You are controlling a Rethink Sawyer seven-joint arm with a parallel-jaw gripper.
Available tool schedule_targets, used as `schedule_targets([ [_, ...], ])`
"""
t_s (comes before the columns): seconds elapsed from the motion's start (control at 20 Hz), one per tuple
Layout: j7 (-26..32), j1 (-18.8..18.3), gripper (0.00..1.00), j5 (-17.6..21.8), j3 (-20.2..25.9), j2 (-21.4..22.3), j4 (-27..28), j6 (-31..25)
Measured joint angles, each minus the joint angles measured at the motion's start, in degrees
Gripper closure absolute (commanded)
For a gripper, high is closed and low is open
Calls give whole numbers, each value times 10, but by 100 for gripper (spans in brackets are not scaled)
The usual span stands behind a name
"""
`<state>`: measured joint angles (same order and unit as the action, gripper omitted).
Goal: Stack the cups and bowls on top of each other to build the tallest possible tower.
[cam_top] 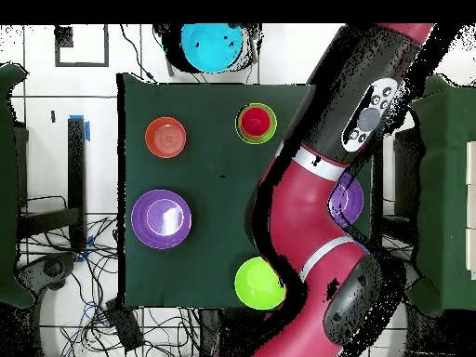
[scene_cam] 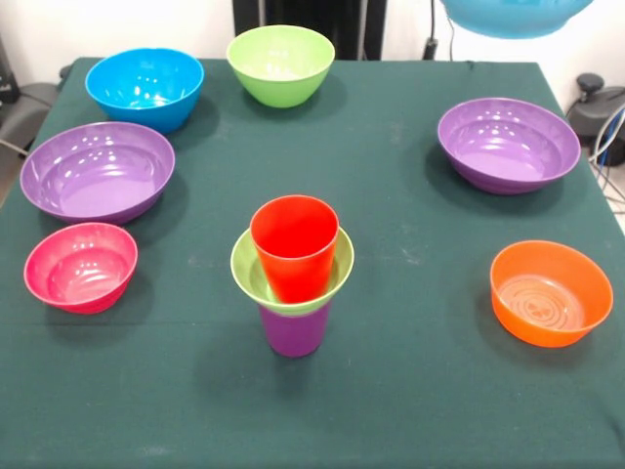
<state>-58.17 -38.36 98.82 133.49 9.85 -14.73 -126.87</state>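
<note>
The tower stands mid-table: a purple cup (scene_cam: 295, 329) carries a small lime green bowl (scene_cam: 246, 271), and a red cup (scene_cam: 293, 244) sits in that bowl. The overhead view shows the tower (cam_top: 256, 122) from above. A blue bowl (scene_cam: 515, 15) hangs high at the front view's top right, seen from below. In the overhead view this blue bowl (cam_top: 214, 46) lies beyond the table's top edge. What holds it is hidden. The red and black arm (cam_top: 316, 214) crosses the overhead view's right side. The gripper shows in neither view.
On the green table (scene_cam: 391, 244) stand a blue bowl (scene_cam: 144, 86), a lime green bowl (scene_cam: 280, 63), two purple bowls (scene_cam: 98, 171) (scene_cam: 508, 144), a pink bowl (scene_cam: 81, 266) and an orange bowl (scene_cam: 551, 292). The arm hides the overhead table's right side.
</note>
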Motion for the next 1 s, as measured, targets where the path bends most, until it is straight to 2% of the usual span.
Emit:
schedule_targets([
  [0.6,0,-7,100,3,-20,0,2,0],
  [0.8,0,-7,100,11,-20,0,3,0],
  [1.0,0,-7,100,37,-20,0,4,0],
])
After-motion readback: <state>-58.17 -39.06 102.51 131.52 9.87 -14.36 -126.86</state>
